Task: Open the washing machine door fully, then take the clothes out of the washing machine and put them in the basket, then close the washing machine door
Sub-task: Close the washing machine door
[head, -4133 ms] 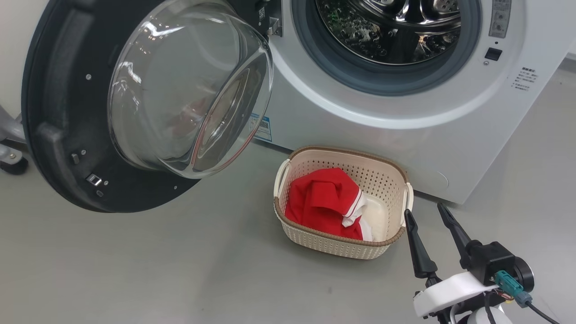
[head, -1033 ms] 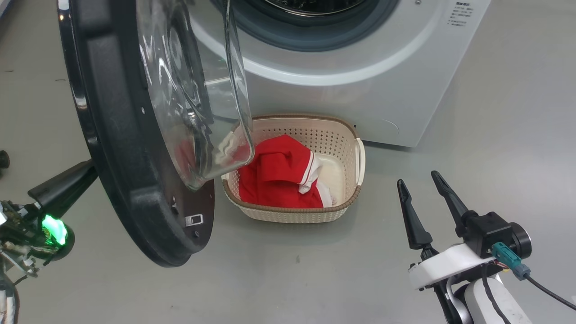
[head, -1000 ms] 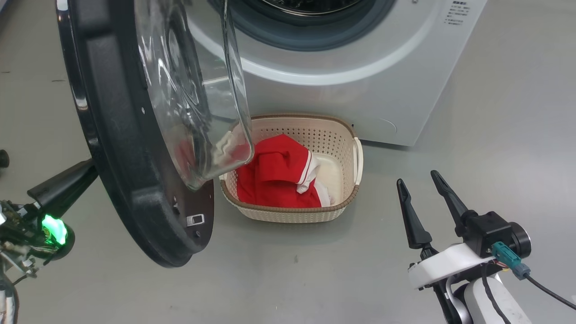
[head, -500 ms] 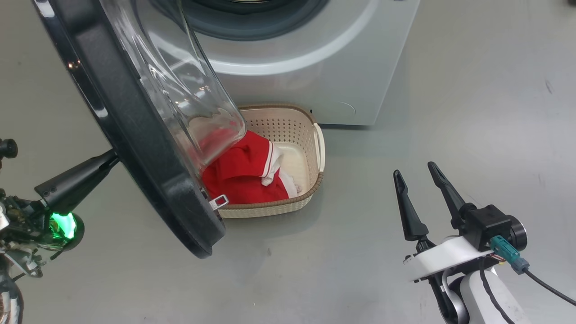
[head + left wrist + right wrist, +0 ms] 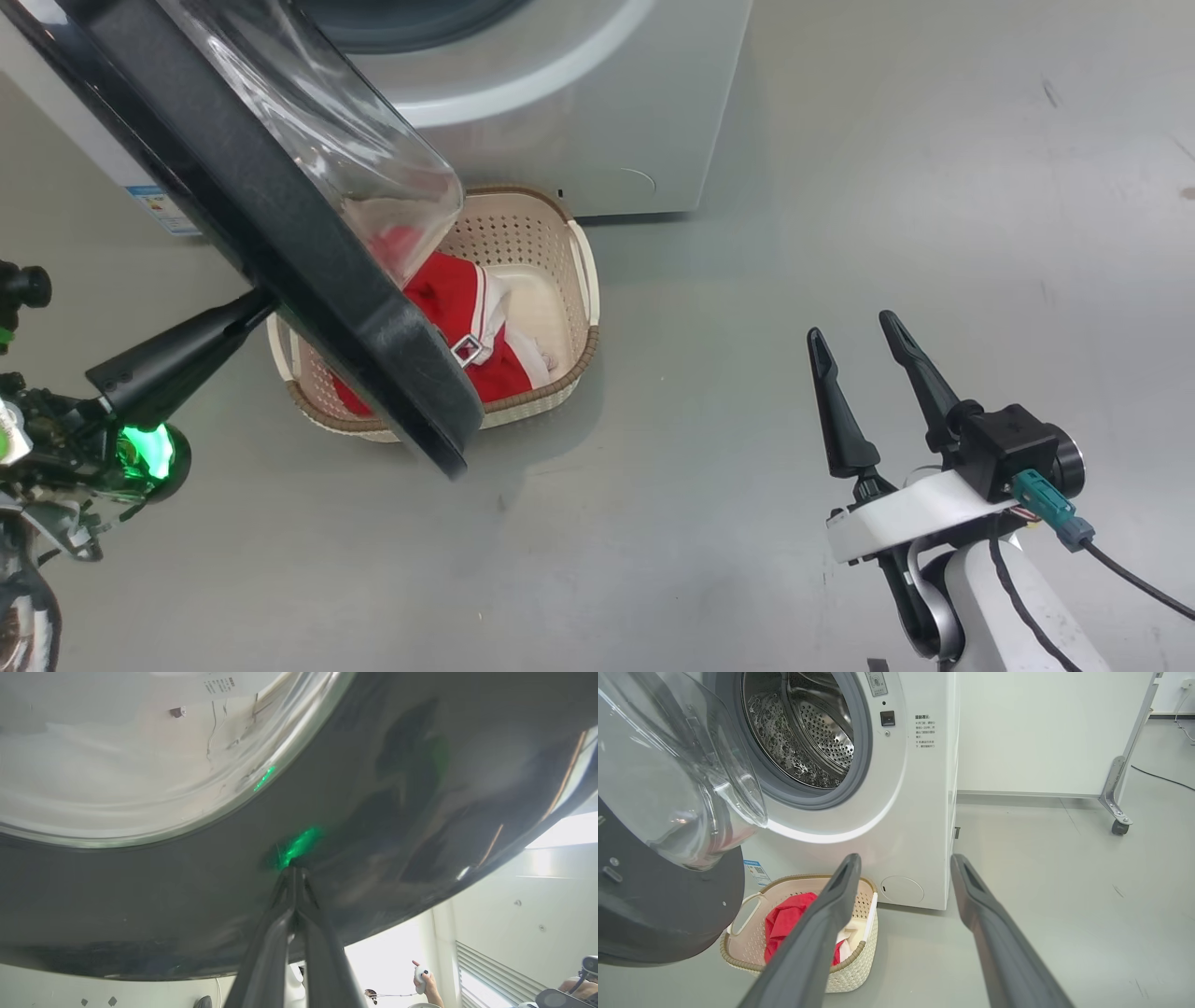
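A: Where's the door (image 5: 364,317)?
B: Upper left, tilted over the basket (image 5: 523,233) and clothes (image 5: 448,289). The left gripper (image 5: 293,872), 2 fingers pressed together and empty, seems to touch its black frame; it's blurry there.
A: And the right gripper (image 5: 850,327)?
B: Lower right, spread wide, empty, well apart.

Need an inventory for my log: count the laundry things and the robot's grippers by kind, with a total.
Washing machine: 1
Washing machine door: 1
Basket: 1
Red garment: 1
Grippers: 2, the left gripper shut against the door's black frame, the right gripper open over the floor
Total: 6
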You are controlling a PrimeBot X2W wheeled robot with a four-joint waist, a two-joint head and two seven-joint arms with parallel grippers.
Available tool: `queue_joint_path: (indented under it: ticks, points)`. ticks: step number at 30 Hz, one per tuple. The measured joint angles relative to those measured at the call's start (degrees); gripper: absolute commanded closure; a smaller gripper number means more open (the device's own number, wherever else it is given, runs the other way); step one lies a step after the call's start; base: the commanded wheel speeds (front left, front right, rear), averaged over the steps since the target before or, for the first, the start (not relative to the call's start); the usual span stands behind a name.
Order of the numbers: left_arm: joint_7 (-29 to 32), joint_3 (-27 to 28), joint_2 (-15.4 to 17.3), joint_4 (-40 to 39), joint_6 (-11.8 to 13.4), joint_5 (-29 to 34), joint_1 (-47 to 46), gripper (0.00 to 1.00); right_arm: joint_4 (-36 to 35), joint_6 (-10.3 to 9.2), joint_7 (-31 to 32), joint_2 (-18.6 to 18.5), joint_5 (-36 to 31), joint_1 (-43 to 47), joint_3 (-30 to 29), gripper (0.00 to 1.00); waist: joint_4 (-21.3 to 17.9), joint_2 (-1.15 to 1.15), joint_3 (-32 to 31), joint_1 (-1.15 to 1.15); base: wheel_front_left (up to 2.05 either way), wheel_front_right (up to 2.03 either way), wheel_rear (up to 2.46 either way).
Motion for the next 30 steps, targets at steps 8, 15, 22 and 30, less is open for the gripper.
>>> queue_joint_path:
  ticks: [8,15,22,30]
  points:
    - [-2.63,-0.08,-0.67,-0.43,1.25,0.8,-3.15,1.0,-0.08,-0.44,-0.08,0.2,0.63,-1.51,0.43,0.0,-3.04,0.0,2.63,0.0,0.0,0.0,0.0]
    - [-4.9,-1.25,-2.46,-0.08,1.25,3.57,-6.69,1.0,0.18,-0.44,-0.18,0.29,1.68,-3.09,0.87,0.0,-5.71,0.0,4.67,0.0,0.0,0.0,0.0]
    - [-7.69,-1.71,-4.76,2.15,1.25,4.35,-10.51,1.0,0.11,-0.44,-0.49,0.32,2.23,-4.31,1.13,0.0,-8.21,0.0,5.91,0.0,0.0,0.0,0.0]
    - [-11.29,-1.68,-5.76,5.13,1.22,7.51,-13.66,1.0,-0.13,-0.45,-0.49,0.41,3.11,-4.59,1.6,0.0,-10.69,0.0,6.44,0.0,0.0,0.0,0.0]
